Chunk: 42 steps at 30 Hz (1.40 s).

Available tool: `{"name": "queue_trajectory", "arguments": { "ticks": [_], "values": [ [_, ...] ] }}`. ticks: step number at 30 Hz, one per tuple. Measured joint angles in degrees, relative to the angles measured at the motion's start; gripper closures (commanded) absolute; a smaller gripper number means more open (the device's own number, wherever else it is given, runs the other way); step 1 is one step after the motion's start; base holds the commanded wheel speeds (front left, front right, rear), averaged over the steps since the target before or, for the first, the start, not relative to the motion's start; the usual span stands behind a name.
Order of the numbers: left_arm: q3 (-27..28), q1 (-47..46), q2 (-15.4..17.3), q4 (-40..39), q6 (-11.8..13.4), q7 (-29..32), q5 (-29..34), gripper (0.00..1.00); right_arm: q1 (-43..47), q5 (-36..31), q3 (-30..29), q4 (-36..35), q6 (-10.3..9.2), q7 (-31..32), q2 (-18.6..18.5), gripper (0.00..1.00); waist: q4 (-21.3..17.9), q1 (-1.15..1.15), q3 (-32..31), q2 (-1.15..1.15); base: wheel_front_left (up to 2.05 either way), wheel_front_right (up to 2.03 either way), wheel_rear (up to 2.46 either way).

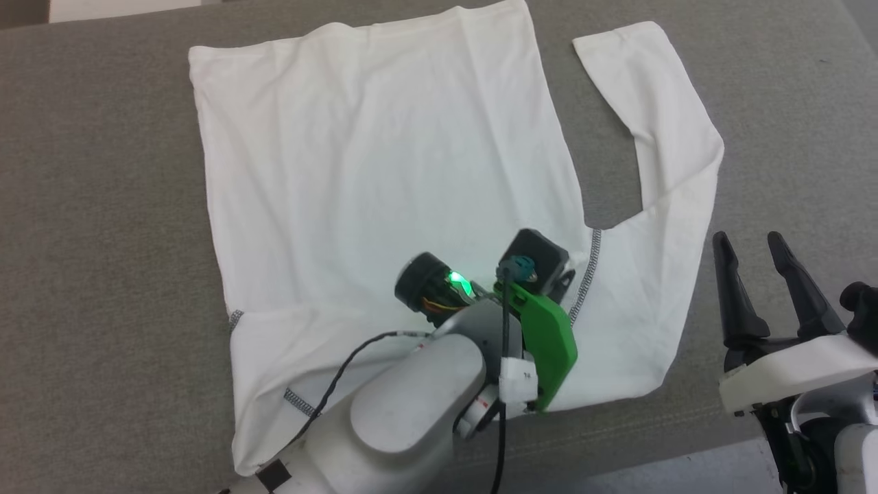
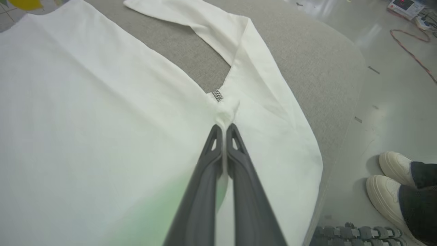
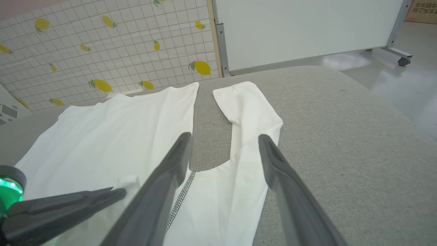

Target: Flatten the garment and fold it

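Observation:
The garment (image 1: 384, 171) is a white shirt lying mostly flat on the grey padded table (image 1: 103, 206). One long sleeve (image 1: 675, 137) bends away at the right; the other sleeve (image 1: 288, 357) lies folded across the near shoulder end. Dark zigzag stitching (image 1: 588, 274) marks the armpit seam. My left gripper (image 2: 224, 127) is shut on a small pinch of the garment's cloth (image 2: 225, 114) just below that seam. My right gripper (image 1: 768, 274) hovers open beside the sleeve's near edge, nothing between its fingers (image 3: 177, 160).
The table's rounded front edge (image 1: 686, 453) runs close to my arms, with shiny floor beyond. A person's white shoes (image 2: 392, 177) stand on the floor beside the table. A white panel on wheels (image 3: 307, 27) and a lemon-patterned wall (image 3: 102, 44) stand behind the table.

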Motion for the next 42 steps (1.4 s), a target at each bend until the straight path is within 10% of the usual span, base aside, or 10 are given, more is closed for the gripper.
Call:
{"name": "queue_trajectory", "arguments": {
  "ticks": [13, 14, 15, 16, 22, 32, 42],
  "values": [
    [-13.71, -3.87, -0.13, 10.62, -2.32, 2.49, -8.33, 1.00, -1.72, 1.71, 2.42, 4.25, 0.00, -2.25, 0.18, 0.00, -5.98, 0.00, 2.39, 0.00, 0.00, 0.00, 0.00],
    [-14.32, -4.09, -0.15, 11.41, -2.32, 3.50, -8.64, 0.79, -1.72, 1.71, 2.46, 4.47, 0.00, -2.27, 0.16, 0.00, -6.32, 0.00, 2.50, 0.00, 0.00, 0.00, 0.00],
    [-14.62, -4.32, -0.20, 11.92, -2.32, 4.16, -8.81, 0.18, -1.72, 1.71, 2.47, 4.64, 0.00, -2.32, 0.16, 0.00, -6.55, 0.00, 2.56, 0.00, 0.00, 0.00, 0.00],
    [-14.90, -4.71, -0.34, 12.32, -2.32, 5.08, -9.04, 0.00, -1.72, 1.71, 2.48, 4.80, 0.00, -2.33, 0.18, 0.00, -6.79, 0.00, 2.59, 0.00, 0.00, 0.00, 0.00],
    [-15.74, -5.44, -1.35, 11.55, -3.33, 8.27, -11.96, 0.00, -1.69, 1.53, 1.36, 4.88, 0.00, -2.57, 0.18, 0.00, -6.01, 0.00, 2.09, 0.00, 0.00, 0.00, 0.00],
    [-5.70, -6.70, -0.43, 5.42, 2.54, -14.74, -15.21, 0.00, -1.60, 0.40, -1.18, 2.20, 0.00, -1.05, -0.92, 0.00, -0.69, 0.00, -0.31, 0.00, 0.00, 0.00, 0.00],
    [12.45, -0.71, 12.61, -6.06, 11.50, -25.10, -11.17, 0.00, -12.39, -0.30, -5.27, 9.15, 0.00, -0.74, -6.80, 0.00, 4.41, 0.00, 0.63, 0.00, 0.00, 0.00, 0.00]
  ]
}}
